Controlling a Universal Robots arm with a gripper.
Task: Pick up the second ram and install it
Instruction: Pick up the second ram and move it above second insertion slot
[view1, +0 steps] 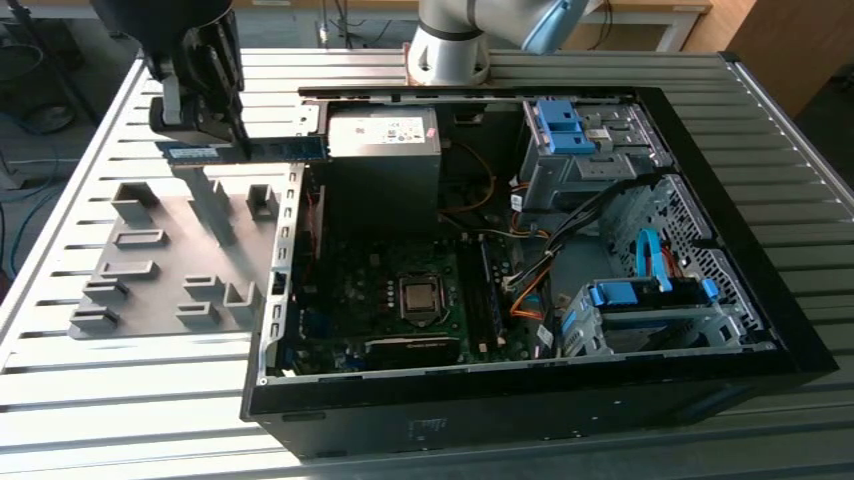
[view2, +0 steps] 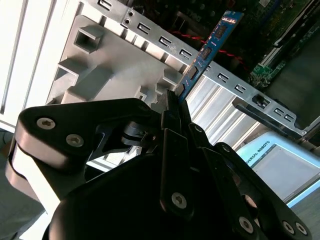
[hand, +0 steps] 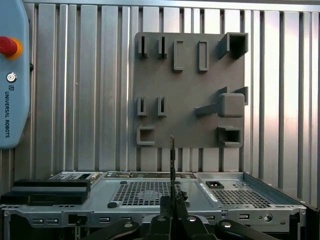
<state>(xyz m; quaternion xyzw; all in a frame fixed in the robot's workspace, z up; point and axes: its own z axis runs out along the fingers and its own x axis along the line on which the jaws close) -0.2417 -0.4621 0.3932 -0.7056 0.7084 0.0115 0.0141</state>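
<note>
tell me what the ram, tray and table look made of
Ram: blue circuit board, likely fibreglass laminate, with dark chips. Tray: matte grey, moulded-looking pockets, probably plastic. Table: ribbed silvery slats with sheen, likely aluminium.

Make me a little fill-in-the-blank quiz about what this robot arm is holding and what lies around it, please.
1. The gripper is shut on the second ram, a thin stick coloured ___.
2. The grey holder tray lies on the exterior view's ___ of the open computer case.
3. The outer shell of the computer case is coloured ___.

Missing words: blue; left; black.
</note>
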